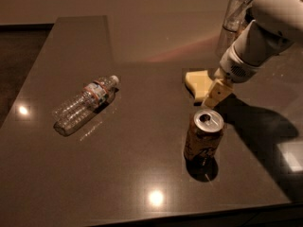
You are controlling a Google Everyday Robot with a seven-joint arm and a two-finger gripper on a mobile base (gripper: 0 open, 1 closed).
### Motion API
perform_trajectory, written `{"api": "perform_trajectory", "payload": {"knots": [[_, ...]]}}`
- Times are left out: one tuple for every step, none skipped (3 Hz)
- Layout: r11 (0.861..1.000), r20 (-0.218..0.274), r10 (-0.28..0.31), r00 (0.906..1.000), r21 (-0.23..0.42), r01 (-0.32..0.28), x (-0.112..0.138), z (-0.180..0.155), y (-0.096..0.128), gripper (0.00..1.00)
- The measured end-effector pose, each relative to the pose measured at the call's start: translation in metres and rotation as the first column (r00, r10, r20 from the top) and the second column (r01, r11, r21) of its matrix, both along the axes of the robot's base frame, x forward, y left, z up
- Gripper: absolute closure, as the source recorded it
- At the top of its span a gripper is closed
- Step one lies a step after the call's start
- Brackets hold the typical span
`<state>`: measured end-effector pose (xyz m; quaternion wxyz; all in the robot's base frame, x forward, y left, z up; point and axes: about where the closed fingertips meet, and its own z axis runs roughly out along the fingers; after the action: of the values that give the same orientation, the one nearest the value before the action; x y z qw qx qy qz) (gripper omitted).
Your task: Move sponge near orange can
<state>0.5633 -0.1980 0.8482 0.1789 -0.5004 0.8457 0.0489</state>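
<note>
Dark table (142,155): your gripper (215,94) is at three o'clock of the sponge (195,81), grip you cannot tell; orange can (203,137) at six.

My gripper (214,96) blocks my view of the sponge's (195,80) right side. Beyond the gripper, the arm (272,18) runs off the top-right edge and hides part of a glass (234,11).
</note>
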Motion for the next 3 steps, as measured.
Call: {"api": "perform_trajectory", "payload": {"knots": [[1.000, -0.005, 0.015, 0.9999, 0.028, -0.015, 0.001, 0.001, 0.013, 0.47], [0.999, -0.010, 0.038, 0.9992, 0.038, -0.038, -0.006, 0.003, 0.022, 0.70], [0.995, -0.028, 0.102, 0.9944, 0.024, -0.101, -0.029, 0.009, 0.031, 0.93]]}}
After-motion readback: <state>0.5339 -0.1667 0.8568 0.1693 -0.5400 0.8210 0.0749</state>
